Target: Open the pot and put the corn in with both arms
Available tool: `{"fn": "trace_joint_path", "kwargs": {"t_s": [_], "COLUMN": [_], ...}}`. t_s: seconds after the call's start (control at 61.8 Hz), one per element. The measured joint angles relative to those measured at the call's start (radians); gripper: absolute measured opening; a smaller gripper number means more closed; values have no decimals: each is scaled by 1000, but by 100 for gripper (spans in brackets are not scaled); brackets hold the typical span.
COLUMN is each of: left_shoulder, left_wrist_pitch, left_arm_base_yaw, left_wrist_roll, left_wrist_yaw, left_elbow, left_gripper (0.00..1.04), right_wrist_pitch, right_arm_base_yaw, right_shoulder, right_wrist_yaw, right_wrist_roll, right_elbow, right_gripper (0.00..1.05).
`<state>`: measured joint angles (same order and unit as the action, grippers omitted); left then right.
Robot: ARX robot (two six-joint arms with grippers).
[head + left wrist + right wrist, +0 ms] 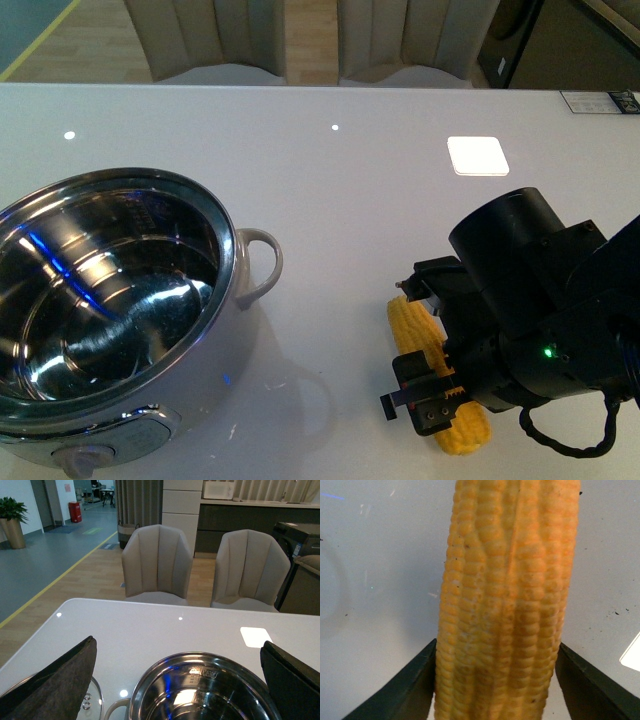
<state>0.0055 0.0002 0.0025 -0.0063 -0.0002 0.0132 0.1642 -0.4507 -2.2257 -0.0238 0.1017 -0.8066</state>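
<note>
The pot (232, 262) stands open at the left of the white table, its steel inside bare, its looped handle (266, 262) towards the corn. In the left wrist view the pot (200, 656) lies below my open, empty left gripper (178, 642). The glass lid (96, 701) lies flat on the table beside the pot. My right gripper (430, 385) is closing on the corn (408, 325), which lies on the table right of the pot. In the right wrist view the corn (505, 595) fills the gap between both fingers (405, 690). The left gripper is out of the front view.
Two beige chairs (157, 562) stand behind the table's far edge. A bright square light reflection (477, 155) lies on the table beyond the right arm (540, 300). Bare table separates the pot and the corn.
</note>
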Motion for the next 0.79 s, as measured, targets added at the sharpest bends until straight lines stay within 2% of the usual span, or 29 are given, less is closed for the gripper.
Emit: {"fn": "trace_joint_path", "kwargs": {"t_s": [0.146, 0.275, 0.501, 0.793], "left_shoulder": [0, 0, 0, 0], "left_wrist_pitch": [0, 0, 0, 0], "left_arm_base_yaw": [0, 0, 0, 0], "left_wrist_roll": [0, 0, 0, 0], "left_wrist_yaw": [0, 0, 0, 0], "left_elbow": [0, 0, 0, 0], "left_gripper": [98, 98, 98, 98], "right_wrist_pitch": [-13, -11, 12, 11], "right_arm_base_yaw": [4, 16, 55, 64], "right_shoulder": [10, 63, 272, 447], "right_wrist_yaw": [-18, -69, -169, -266], "right_wrist_roll": [-5, 0, 90, 265], "right_elbow": [9, 55, 111, 56], "right_gripper": [40, 31, 23, 22]}}
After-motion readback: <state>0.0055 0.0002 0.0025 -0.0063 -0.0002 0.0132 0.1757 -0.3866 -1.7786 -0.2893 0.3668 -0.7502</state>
